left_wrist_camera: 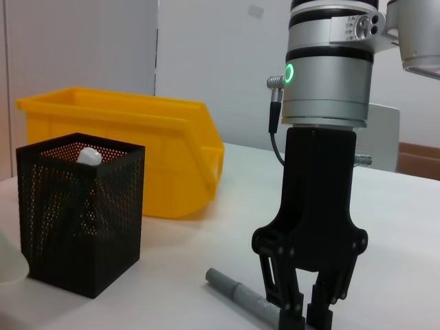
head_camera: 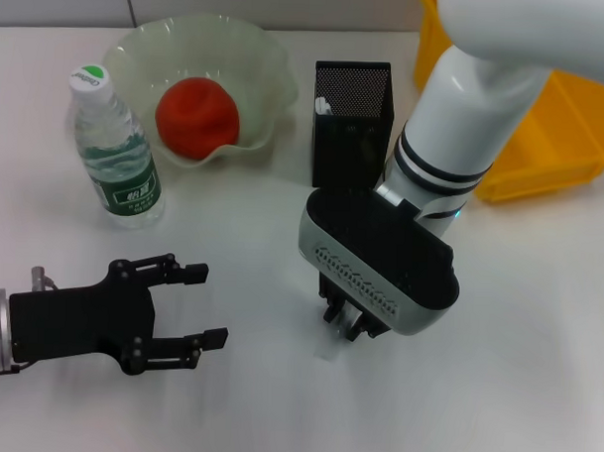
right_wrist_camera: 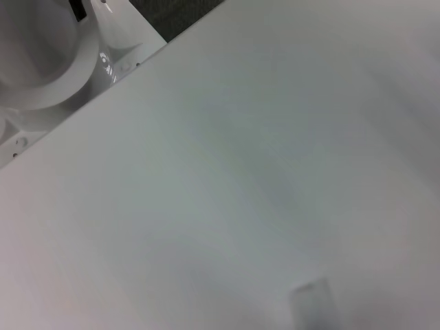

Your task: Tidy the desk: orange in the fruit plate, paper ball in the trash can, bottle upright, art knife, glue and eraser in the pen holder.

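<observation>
My right gripper (head_camera: 346, 329) points straight down at the desk (head_camera: 495, 391), in front of the pen holder (head_camera: 351, 124). Its fingers (left_wrist_camera: 286, 297) are closing on the grey art knife (left_wrist_camera: 237, 292), which lies flat on the desk. The knife's clear end (head_camera: 329, 348) pokes out below the gripper. The glue's white cap (left_wrist_camera: 89, 157) sticks up inside the pen holder (left_wrist_camera: 81, 213). The orange (head_camera: 196, 117) sits in the fruit plate (head_camera: 258, 56). The bottle (head_camera: 116, 150) stands upright. My left gripper (head_camera: 206, 305) hovers open at the near left. Paper ball and eraser are out of view.
The yellow trash can (head_camera: 558, 136) stands at the back right, behind the right arm and close to the pen holder. In the right wrist view I see bare desk (right_wrist_camera: 240, 172) and a blurred clear tip (right_wrist_camera: 313, 302).
</observation>
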`<move>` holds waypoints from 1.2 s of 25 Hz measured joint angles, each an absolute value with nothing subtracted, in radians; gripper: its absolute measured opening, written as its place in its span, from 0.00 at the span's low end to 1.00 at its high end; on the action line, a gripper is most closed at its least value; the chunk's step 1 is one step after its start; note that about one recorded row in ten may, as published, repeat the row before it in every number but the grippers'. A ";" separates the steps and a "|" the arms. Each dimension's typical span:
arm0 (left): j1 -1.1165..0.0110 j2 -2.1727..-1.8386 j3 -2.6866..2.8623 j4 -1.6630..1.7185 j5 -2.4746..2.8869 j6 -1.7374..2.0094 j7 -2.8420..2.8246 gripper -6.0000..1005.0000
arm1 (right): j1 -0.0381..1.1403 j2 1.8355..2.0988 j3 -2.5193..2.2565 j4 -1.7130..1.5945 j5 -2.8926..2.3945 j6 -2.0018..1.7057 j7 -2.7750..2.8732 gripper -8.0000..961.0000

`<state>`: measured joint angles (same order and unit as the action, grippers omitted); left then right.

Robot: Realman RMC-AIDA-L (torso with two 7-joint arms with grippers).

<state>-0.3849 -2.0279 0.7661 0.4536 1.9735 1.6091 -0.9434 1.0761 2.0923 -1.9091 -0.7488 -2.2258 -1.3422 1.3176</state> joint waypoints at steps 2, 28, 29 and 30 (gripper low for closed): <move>-0.385 -2.028 0.765 0.459 1.973 1.609 -0.943 0.80 | 1.077 2.092 -1.911 -0.749 -2.226 -1.342 1.318 0.28; -0.375 -2.027 0.751 0.465 1.968 1.624 -0.945 0.80 | 1.053 2.087 -1.760 -0.799 -2.236 -1.429 1.366 0.15; -0.374 -2.027 0.749 0.465 1.968 1.624 -0.945 0.80 | 1.045 2.086 -1.739 -0.803 -2.236 -1.431 1.368 0.15; -0.373 -2.026 0.745 0.465 1.968 1.626 -0.945 0.80 | 1.024 2.084 -1.687 -0.816 -2.237 -1.436 1.370 0.15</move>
<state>-0.3729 -2.0264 0.7455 0.4646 1.9675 1.6256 -0.9448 1.0242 2.0839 -1.6865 -0.8162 -2.2367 -1.4357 1.3701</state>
